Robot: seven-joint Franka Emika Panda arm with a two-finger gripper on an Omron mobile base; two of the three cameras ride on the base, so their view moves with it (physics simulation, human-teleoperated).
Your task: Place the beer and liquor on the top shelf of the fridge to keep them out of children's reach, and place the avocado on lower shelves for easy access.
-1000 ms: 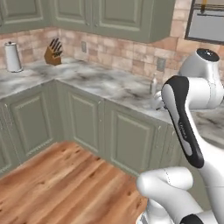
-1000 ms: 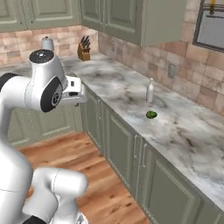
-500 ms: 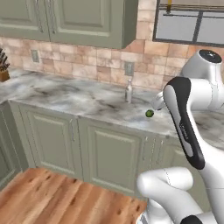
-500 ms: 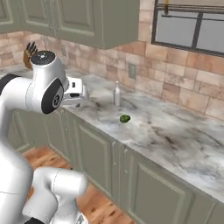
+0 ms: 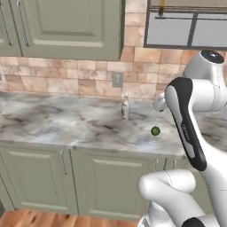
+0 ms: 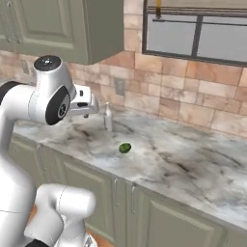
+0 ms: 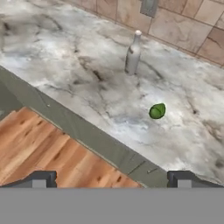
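A small green avocado lies on the marble counter. A pale grey bottle stands upright a little behind it, near the brick wall; I cannot tell whether it is the beer or the liquor. My gripper hangs open and empty over the counter's front edge, short of both things, its fingertips wide apart. The fridge with its top shelf and lower shelves is out of view.
A wall outlet sits on the brick behind the bottle. A window is above the counter, grey-green upper cabinets to its left. Lower cabinet doors front the counter. Wood floor lies below.
The base has driven along the counter, so the whole picture shifted: knife block and paper roll have left the views, bottle and avocado now sit near the middle. The gripper stayed open.
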